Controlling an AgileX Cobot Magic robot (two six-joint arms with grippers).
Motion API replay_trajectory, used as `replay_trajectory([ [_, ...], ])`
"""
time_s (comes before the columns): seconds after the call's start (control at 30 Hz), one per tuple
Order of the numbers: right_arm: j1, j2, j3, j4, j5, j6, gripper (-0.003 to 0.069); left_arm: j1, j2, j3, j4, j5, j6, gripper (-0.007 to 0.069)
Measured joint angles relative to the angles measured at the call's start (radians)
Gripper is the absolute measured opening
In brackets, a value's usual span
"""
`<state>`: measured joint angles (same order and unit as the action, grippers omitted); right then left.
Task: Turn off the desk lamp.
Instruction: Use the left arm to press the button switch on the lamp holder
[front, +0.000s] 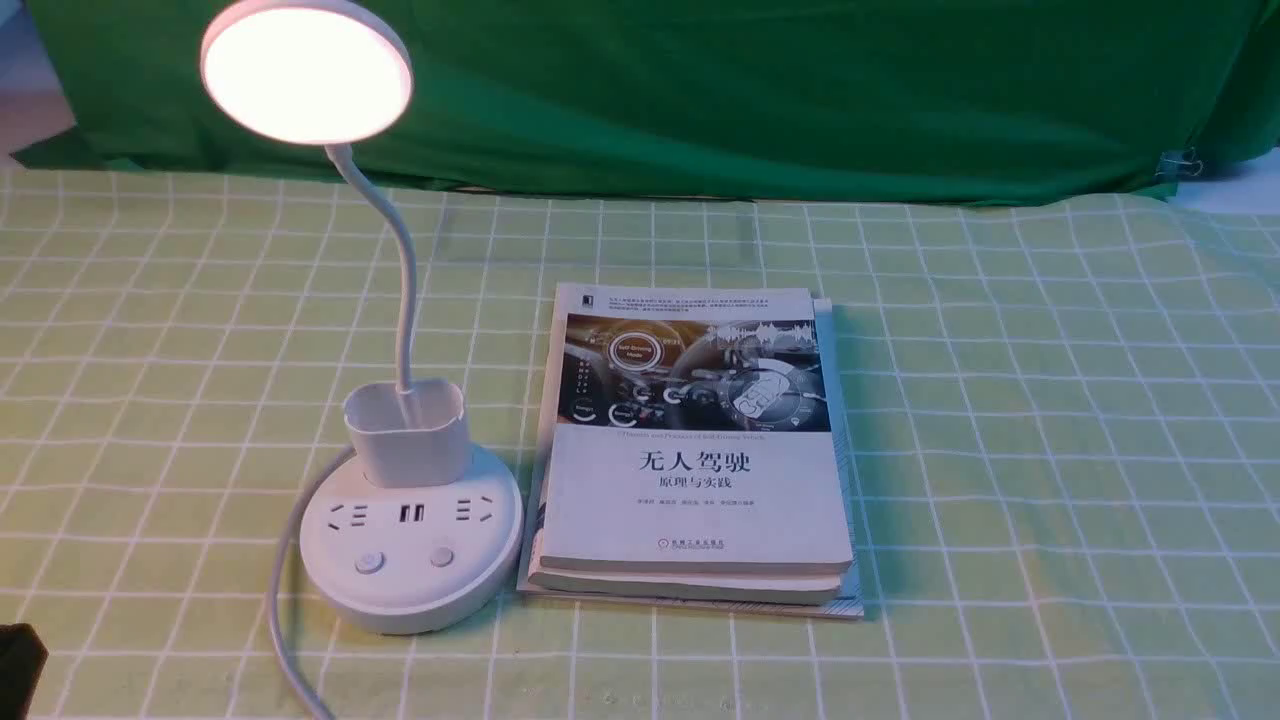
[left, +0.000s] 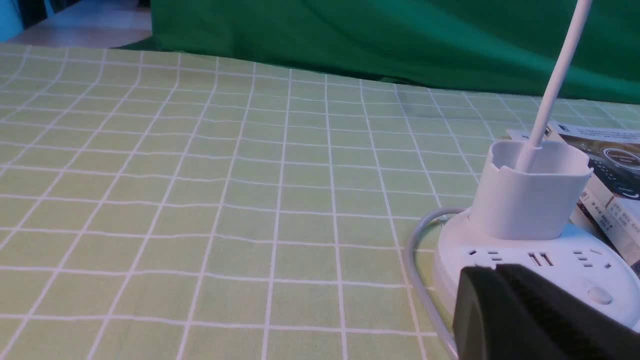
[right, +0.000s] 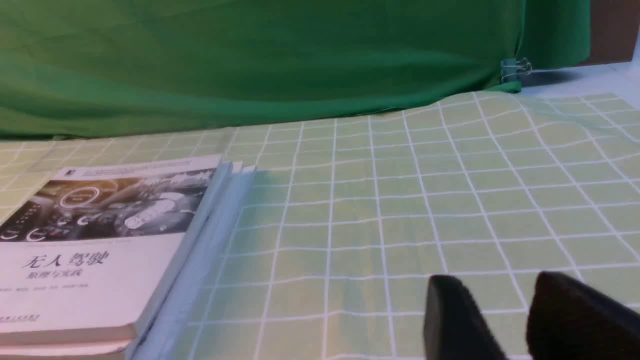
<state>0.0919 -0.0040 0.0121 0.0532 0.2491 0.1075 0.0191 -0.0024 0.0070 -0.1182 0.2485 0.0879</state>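
The white desk lamp stands at the left of the table, and its round head (front: 305, 72) is lit. A thin neck rises from a small cup holder (front: 407, 430) on the round base (front: 410, 590). The base has sockets and two buttons (front: 370, 563) (front: 442, 556). In the left wrist view my left gripper (left: 496, 270) is shut and empty, close to the base (left: 465, 250). One button (left: 600, 295) shows beside the black fingers; the fingers hide the other. In the front view only a black corner of the left gripper (front: 18, 668) shows. My right gripper (right: 500, 285) is open and empty above the cloth.
A stack of books (front: 695, 450) lies just right of the lamp base, also in the right wrist view (right: 100, 240). The lamp's cable (front: 285, 600) curves off the base's left side toward the front edge. A green backdrop (front: 750, 90) hangs behind the checked green tablecloth.
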Motion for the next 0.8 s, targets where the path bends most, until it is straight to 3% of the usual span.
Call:
replay_trajectory([
  [0.37, 0.000, 0.000, 0.000, 0.000, 0.001, 0.001, 0.0238, 0.000, 0.000, 0.000, 0.009, 0.000, 0.011, 0.0001],
  [0.67, 0.000, 0.000, 0.000, 0.000, 0.001, 0.000, 0.0238, 0.000, 0.000, 0.000, 0.093, -0.033, 0.016, 0.0001],
  [0.77, 0.000, 0.000, 0.000, 0.000, 0.001, 0.001, 0.0238, 0.000, 0.000, 0.000, -0.016, -0.103, -0.037, 0.0001],
  [0.8, 0.000, 0.000, 0.000, 0.000, 0.001, 0.000, 0.0238, 0.000, 0.000, 0.000, -0.129, -0.160, -0.096, 0.0001],
])
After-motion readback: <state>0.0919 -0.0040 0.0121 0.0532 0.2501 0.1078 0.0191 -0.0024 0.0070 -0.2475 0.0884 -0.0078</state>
